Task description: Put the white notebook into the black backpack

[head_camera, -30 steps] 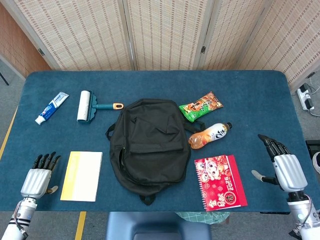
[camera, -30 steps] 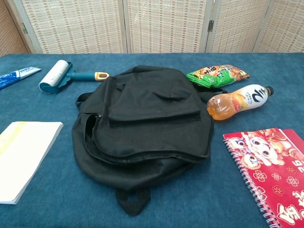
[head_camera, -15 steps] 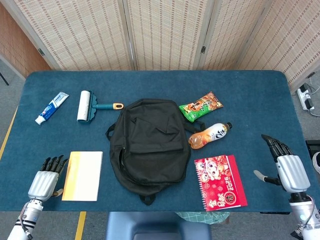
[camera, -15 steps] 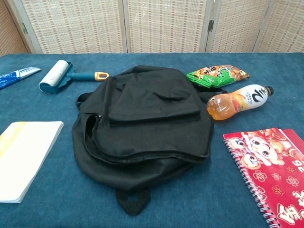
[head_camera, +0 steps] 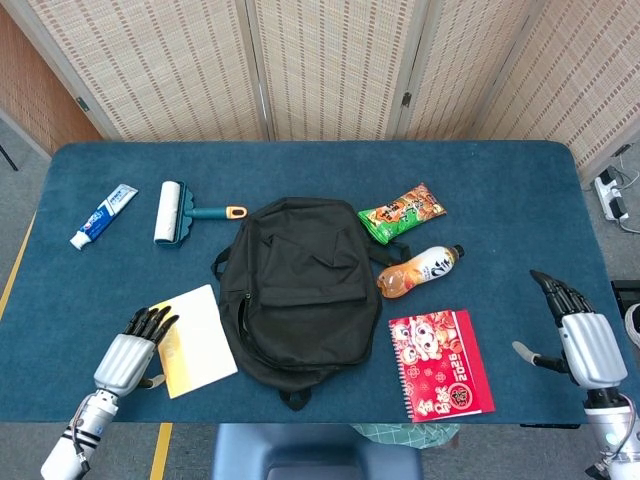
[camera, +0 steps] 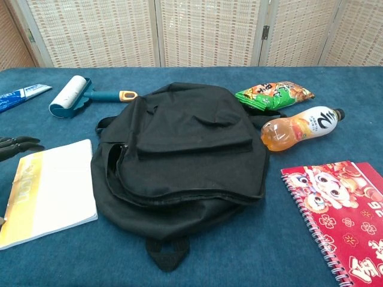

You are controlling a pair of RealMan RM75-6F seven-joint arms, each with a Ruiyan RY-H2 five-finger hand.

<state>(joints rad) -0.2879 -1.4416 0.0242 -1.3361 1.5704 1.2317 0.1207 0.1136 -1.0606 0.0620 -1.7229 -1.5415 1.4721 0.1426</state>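
Left robot hand (head_camera: 132, 352), fingers spread, rests against the white notebook (head_camera: 197, 339) near the table's front-left edge, beside the black backpack (head_camera: 300, 290). Better to lift one edge before gripping. Right robot hand (head_camera: 583, 340) hangs open, empty.

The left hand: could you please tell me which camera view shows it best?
The head view: the whole left hand shows there, fingers spread at the yellow edge of the white notebook, beside the black backpack. The chest view catches only dark fingertips at its left border.
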